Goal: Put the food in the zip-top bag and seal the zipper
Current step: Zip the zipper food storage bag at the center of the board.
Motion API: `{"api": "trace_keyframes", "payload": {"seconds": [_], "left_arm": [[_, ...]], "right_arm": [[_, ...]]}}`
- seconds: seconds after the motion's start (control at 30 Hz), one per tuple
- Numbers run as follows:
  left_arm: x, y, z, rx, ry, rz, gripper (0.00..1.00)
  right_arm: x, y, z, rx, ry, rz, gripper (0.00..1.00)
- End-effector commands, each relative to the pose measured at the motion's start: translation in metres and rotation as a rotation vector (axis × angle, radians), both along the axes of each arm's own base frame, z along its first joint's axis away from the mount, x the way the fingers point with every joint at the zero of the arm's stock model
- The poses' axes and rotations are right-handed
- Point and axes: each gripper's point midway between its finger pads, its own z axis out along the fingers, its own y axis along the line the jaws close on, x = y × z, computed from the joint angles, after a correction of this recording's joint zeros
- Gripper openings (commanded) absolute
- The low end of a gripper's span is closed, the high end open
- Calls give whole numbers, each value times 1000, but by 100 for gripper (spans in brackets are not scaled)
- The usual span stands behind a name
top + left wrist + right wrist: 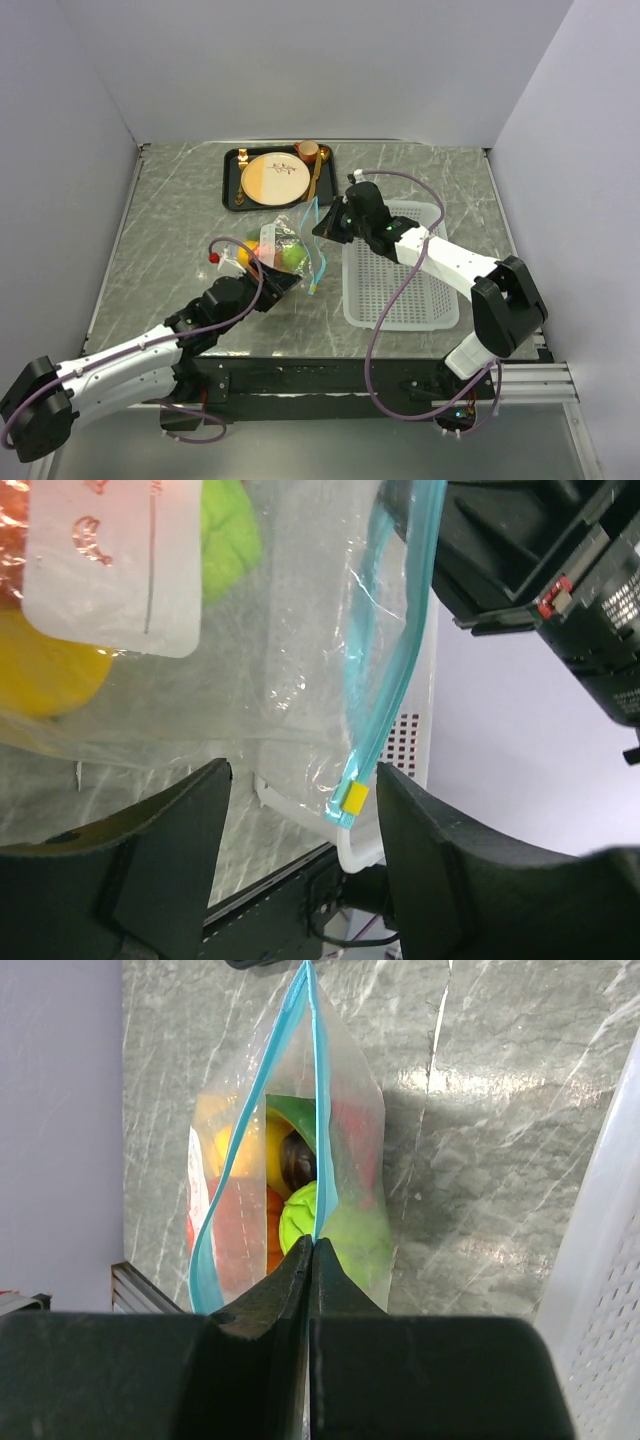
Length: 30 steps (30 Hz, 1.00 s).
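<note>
The clear zip-top bag [283, 250] hangs upright over the table with the food inside. My right gripper [322, 228] is shut on one side of the blue zipper [319, 1110]; the other zipper lip [215, 1210] bows away, so the mouth is open. Inside the bag I see a green lime [299, 1216], a yellow lemon [262, 1148] and orange and red pieces. My left gripper [303, 780] is open just beside the bag. The zipper's free end [395, 670], with a yellow tab [352, 798], hangs near its right finger. The lemon [45, 670], the lime [228, 540] and the white label [110, 560] show through the plastic.
A white mesh basket [400, 285] lies right of the bag, under my right arm. A black tray [232, 188] with a cream-and-tan plate [272, 178] and a small cup sits at the back. The right wrist [560, 570] is close to the left gripper, at about the same height.
</note>
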Motion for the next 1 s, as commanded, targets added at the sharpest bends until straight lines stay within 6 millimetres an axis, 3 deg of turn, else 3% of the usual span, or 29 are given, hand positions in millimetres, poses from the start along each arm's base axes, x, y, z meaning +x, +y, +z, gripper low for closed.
{"api": "trace_keyframes", "payload": {"seconds": [0.0,0.5,0.67,0.97], "left_arm": [[11,-5,18,-113,-22,51,63],[0,-10,-4,-138,60,42,63],[5,-17,5,-180,44,36,63],[8,-22,-2,-193,76,44,57]], "right_arm": [[6,-2,30,52,-67,-15,4],[6,0,31,60,-66,-11,5],[4,0,33,66,-67,-4,5],[-2,-2,28,69,-53,0,5]]}}
